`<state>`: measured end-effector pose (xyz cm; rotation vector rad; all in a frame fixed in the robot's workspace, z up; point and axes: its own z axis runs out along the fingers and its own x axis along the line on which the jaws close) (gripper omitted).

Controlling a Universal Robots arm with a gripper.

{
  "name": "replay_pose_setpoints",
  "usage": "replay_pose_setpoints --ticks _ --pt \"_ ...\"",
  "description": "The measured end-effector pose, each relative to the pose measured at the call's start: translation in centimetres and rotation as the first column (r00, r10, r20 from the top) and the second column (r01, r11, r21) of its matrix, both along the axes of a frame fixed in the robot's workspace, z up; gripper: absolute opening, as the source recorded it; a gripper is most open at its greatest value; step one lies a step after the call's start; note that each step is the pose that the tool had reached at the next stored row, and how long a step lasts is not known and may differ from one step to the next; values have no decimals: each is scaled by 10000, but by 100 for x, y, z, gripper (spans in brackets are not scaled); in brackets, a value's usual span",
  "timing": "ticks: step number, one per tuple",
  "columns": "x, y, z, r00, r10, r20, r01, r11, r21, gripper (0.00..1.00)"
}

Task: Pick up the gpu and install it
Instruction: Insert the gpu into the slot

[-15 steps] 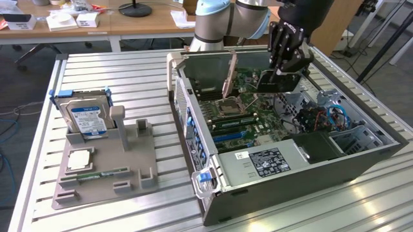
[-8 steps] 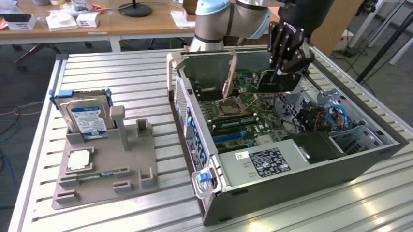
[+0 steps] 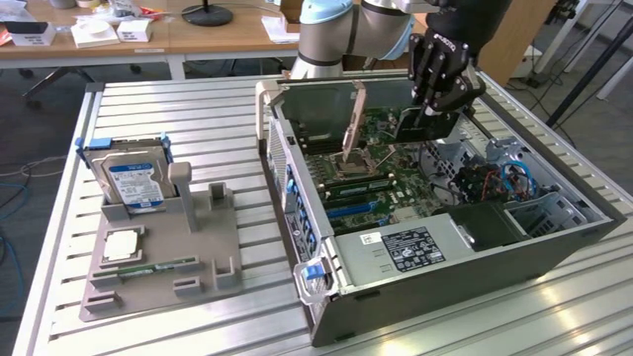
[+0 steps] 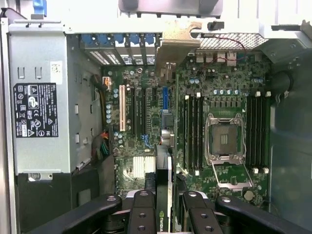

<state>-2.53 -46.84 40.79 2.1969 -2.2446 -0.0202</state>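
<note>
My gripper point(image 3: 432, 110) hangs over the open computer case point(image 3: 554, 245), shut on the gpu point(image 3: 437, 126), a thin dark card held on edge above the motherboard point(image 3: 381, 159). In the wrist view the gpu point(image 4: 163, 175) shows edge-on between my black fingers point(image 4: 142, 209). It points down at the motherboard point(image 4: 146, 126), near the long expansion slots point(image 4: 132, 109) and the blue slot point(image 4: 165, 97). I cannot tell whether the card's lower edge touches the board.
Inside the case sit the power supply point(image 3: 411, 248), the CPU socket point(image 4: 224, 139) and cables point(image 3: 494, 182). On the exterior view's left, a grey fixture point(image 3: 158, 252) holds a hard drive point(image 3: 133, 178), a chip point(image 3: 121, 245) and a green memory stick point(image 3: 158, 265).
</note>
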Motion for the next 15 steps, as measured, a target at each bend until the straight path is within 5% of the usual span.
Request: replay_pose_setpoints --ticks 15 --pt "0 0 -56 9999 159 15 -159 9999 3 26"
